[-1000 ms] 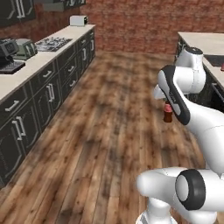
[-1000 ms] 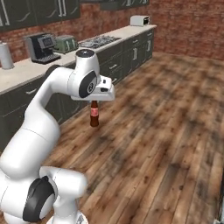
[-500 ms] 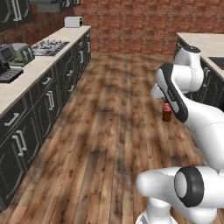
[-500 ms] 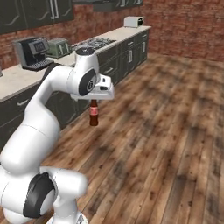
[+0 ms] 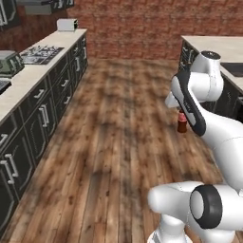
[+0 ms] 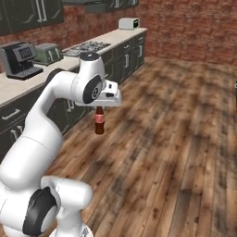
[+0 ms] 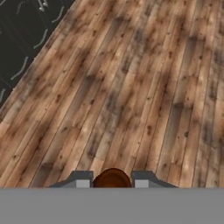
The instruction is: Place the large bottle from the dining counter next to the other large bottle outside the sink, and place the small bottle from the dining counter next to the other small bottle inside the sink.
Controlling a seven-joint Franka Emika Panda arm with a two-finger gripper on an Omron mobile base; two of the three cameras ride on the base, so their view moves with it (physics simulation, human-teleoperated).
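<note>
left base view: small dark brown-red cola-style bottle with a reddish label [image 5: 182,122] hangs upright under the white arm's jaws [image 5: 181,111], clear above the brown plank floor [image 5: 118,142], in the open aisle. Long beige stone worktop on dark cabinets [image 5: 28,76] runs along the left; a second beige worktop [image 5: 213,47] sits behind the arm at right.
right base view: jaws [image 6: 99,108] pinched narrow on the bottle [image 6: 99,121] at the neck, body dangling free below, well above the floor. Black coffee machine [image 6: 18,60], green toaster [image 6: 47,53], steel hob [image 6: 87,46] and a white toaster [image 6: 128,22] stand on the far worktop, under a red brick wall [image 6: 194,28].
hand view: round brown top of the bottle [image 7: 112,179] sits between the two grey fingertips [image 7: 82,180]; floor planks fill the space below.
handling: looks rigid, light, probably smooth and slippery; the neck grip lets it swing, so move gently. Breakable if dropped.
room: wide clear aisle, hard wood floor; cannot tell where the sink is.
</note>
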